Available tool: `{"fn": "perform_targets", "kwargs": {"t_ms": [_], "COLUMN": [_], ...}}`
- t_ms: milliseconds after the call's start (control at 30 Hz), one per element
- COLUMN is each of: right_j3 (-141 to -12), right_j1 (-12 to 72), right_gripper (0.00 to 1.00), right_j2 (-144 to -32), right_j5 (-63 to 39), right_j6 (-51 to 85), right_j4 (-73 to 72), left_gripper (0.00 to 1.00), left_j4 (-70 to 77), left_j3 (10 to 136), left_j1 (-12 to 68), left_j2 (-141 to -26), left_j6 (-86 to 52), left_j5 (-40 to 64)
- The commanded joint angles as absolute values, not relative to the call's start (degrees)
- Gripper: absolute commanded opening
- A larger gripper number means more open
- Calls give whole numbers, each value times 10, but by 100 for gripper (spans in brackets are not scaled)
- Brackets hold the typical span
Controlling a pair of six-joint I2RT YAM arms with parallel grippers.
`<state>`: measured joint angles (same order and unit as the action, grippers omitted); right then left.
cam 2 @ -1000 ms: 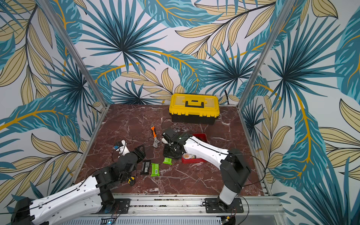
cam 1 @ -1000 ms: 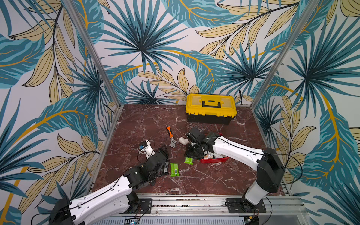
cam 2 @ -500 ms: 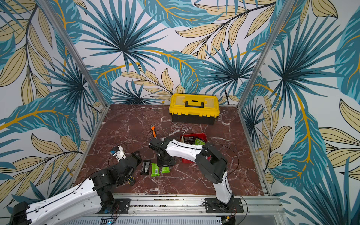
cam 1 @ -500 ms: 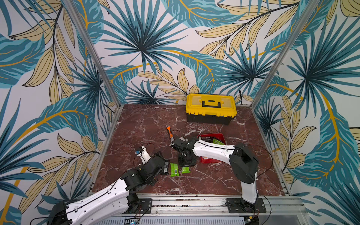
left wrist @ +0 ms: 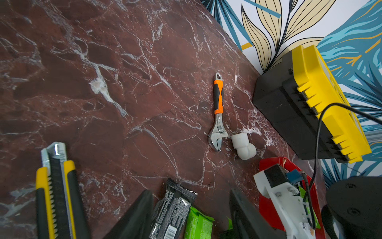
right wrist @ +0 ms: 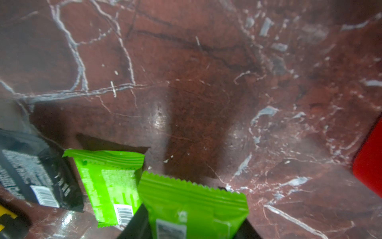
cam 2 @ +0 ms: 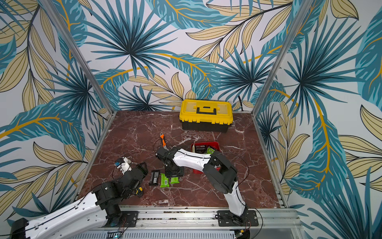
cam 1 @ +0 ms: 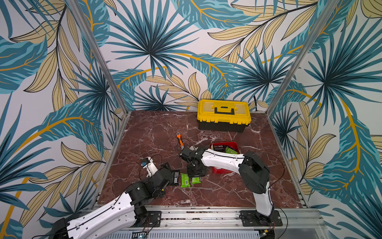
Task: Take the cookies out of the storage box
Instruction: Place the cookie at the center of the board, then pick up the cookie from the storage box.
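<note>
The right gripper (right wrist: 191,221) hangs low over the red-brown marble tabletop (cam 1: 157,134). Its two dark fingers (right wrist: 135,223) stand either side of a short bright green wrapped cookie packet (right wrist: 192,202) directly under it. Whether they press the wrapper or stand just clear of it cannot be told. Just beside that gripper, on the side toward the left arm, a longer bright green cookie packet (cam 1: 185,180) lies flat. A black cookie packet with white print (cam 1: 176,177) lies next past it, so the three form a row on the table.

The left gripper (left wrist: 190,192) hovers at the black packet's end of the row, fingers (left wrist: 138,215) well apart and clamped on nothing.

The shallow red plastic storage box (cam 1: 224,142) sits to the right gripper's right and a little farther back, partly under the right arm. More black and green packets (cam 1: 231,150) lie inside it.

Beyond the right gripper, an orange-handled adjustable wrench (left wrist: 218,111) lies just beside a white pipe elbow (left wrist: 242,148). A closed yellow-and-black plastic toolbox (cam 1: 223,115) stands at the back wall. A yellow-and-black utility knife (left wrist: 55,196) lies near the left gripper.
</note>
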<state>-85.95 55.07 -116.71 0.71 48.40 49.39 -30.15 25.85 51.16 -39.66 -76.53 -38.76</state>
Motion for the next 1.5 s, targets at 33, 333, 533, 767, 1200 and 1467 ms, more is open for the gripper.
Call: {"fn": "perform_targets", "kwargs": {"t_ms": [33,333,533,767,1200,1467], "right_j3": [-863,-836,-751,-683,-736,-784], "right_j1": [555,549,490,337,269,263], "right_gripper": [54,58,58,58,50,44], "right_j2": [-1147,-1030,-890,-801,-887,-989], "right_j5": [29,76,127,104,19,-15], "right_j6": [483,454,400,313,297,294], "right_j4": [501,500,504,519,460,394], "left_gripper": [64,63,63,60,51,50], "left_j4": [-306,-204,-59,54,97,126], "left_j3": [246,246,251,308,444,471], "left_j1": [509,505,504,504,516,532], "left_j2": [-389,-402,-460,-602,-852,-912], "left_j6": [-753,-666,-594,-557,-609,-634], "left_j5": [-381,-323,-237,-139,-99,-140]}}
